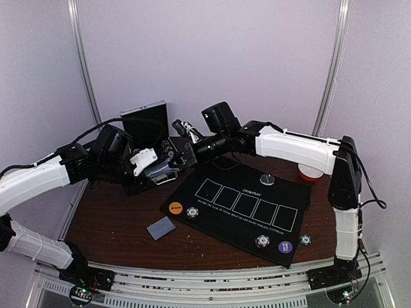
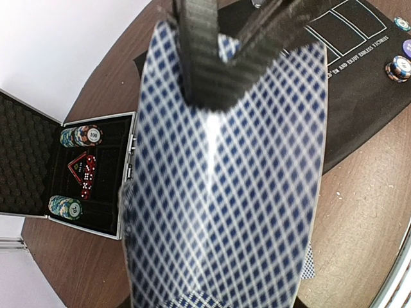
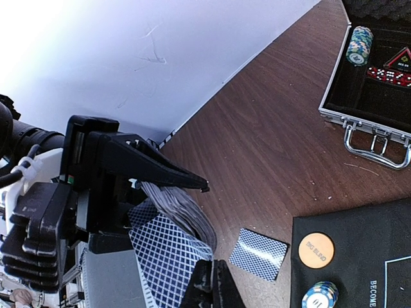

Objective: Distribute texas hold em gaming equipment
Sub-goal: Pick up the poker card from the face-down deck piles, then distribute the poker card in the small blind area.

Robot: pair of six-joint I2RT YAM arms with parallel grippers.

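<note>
My left gripper [image 1: 160, 173] is shut on a deck of blue-backed playing cards [image 3: 186, 212], held above the table left of the black mat [image 1: 244, 237]. My right gripper [image 3: 214, 280] is shut on the edge of the deck's top card [image 3: 167, 253]. That card [image 2: 225, 192] fills the left wrist view and hides my left fingers there. One card [image 1: 161, 228] lies face down on the wood. On the mat sit an orange button [image 1: 175, 207], a striped chip [image 1: 192, 212], a silver button [image 1: 267, 179], another chip [image 1: 262, 241] and a purple button [image 1: 285, 246].
An open metal case [image 1: 144, 125] stands behind the left arm, with chip stacks [image 2: 80, 136] and red dice [image 2: 87, 173] inside. An orange-and-white bowl [image 1: 311, 172] sits at the mat's far right corner. A further chip [image 1: 305, 240] lies just off the mat's right edge.
</note>
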